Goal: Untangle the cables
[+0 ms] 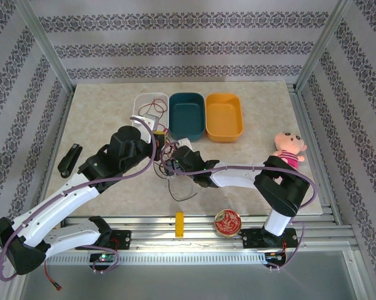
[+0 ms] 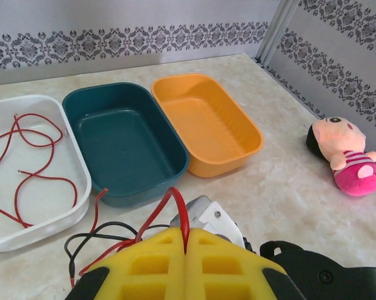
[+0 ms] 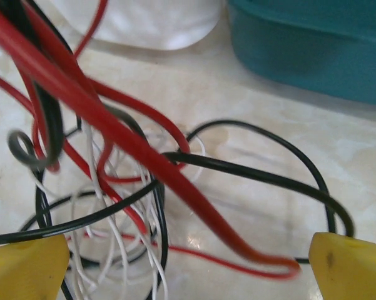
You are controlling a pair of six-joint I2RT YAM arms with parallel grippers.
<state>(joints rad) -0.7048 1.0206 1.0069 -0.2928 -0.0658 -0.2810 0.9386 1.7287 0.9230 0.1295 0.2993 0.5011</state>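
Note:
The cables (image 1: pixel 175 170) lie tangled on the table in front of the white tray. My left gripper (image 2: pixel 188 234) is shut on a loop of a red cable (image 2: pixel 177 201), which rises from between its yellow fingers. Black cables (image 2: pixel 91 230) trail off to the left of it. My right gripper (image 3: pixel 188 267) stands open just above the tangle, with red (image 3: pixel 144 159), black (image 3: pixel 256 175) and thin white cables (image 3: pixel 116 240) running between its spread yellow fingertips (image 3: pixel 25 270). From above, both grippers meet at the tangle, left (image 1: pixel 159 139) and right (image 1: pixel 174 164).
A white tray (image 2: pixel 72 212) holds a separate red cable (image 2: pixel 25 156). Beside it are a teal tray (image 2: pixel 144 181) and an orange tray (image 2: pixel 238 159). A doll (image 1: pixel 289 149) lies at the right, a black object (image 1: pixel 69 159) at the left, and a yellow block (image 1: pixel 179 224) and round tin (image 1: pixel 227 222) at the near edge.

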